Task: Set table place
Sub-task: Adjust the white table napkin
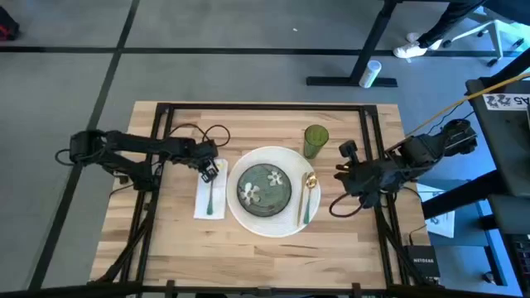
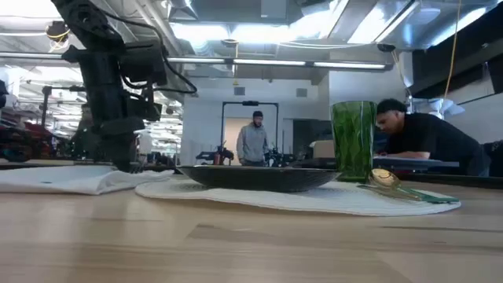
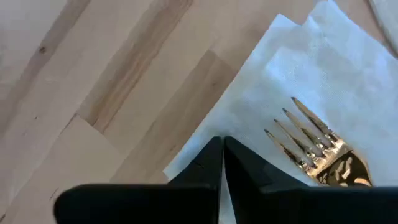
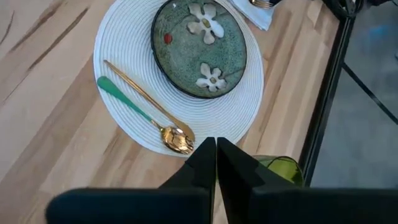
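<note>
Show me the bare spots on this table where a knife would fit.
The table is bare along its near edge, below the white placemat and napkin. Another strip lies bare behind the placemat, left of the green glass. It is crowded around the napkin, under the left gripper.

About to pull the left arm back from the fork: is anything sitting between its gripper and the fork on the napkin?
Nothing visible does. The left gripper, fingers shut, hangs over the napkin edge, with the fork lying just beside it on bare napkin. The plate is off to the side; the right gripper waits by the green cup.
</note>
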Controlling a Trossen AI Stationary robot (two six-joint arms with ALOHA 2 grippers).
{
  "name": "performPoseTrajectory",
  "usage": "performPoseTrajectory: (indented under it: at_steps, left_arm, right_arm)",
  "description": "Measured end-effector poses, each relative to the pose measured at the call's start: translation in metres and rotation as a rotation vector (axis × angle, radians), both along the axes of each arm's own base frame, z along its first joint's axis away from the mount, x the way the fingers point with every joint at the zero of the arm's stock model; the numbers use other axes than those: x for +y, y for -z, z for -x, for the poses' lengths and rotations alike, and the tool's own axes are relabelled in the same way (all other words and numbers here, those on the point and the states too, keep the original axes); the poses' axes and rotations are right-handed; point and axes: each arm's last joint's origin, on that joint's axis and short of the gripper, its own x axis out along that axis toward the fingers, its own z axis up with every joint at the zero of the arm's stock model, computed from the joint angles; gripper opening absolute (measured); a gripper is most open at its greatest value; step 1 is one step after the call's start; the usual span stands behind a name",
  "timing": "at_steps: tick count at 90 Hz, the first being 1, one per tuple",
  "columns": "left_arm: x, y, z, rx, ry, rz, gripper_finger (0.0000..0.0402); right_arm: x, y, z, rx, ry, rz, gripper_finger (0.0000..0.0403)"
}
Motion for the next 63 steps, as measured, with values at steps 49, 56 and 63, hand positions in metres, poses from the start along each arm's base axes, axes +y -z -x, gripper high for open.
performPoseTrajectory:
  at_steps: [49, 56, 63]
  left_arm:
    - [-0.021, -0.038, 0.024, -0.103, 0.067, -0.041, 0.0000]
    - [-0.031, -0.041, 0.028, -0.093, 0.097, -0.028, 0.0000]
    - [-0.041, -0.041, 0.032, -0.062, 0.123, -0.009, 0.0000]
  right_arm:
    - [0.000, 0.000, 0.000, 0.001, 0.000, 0.001, 0.0000]
    - [0.000, 0.000, 0.000, 0.001, 0.000, 0.001, 0.0000]
    - [0.000, 0.000, 0.000, 0.001, 0.000, 0.001, 0.0000]
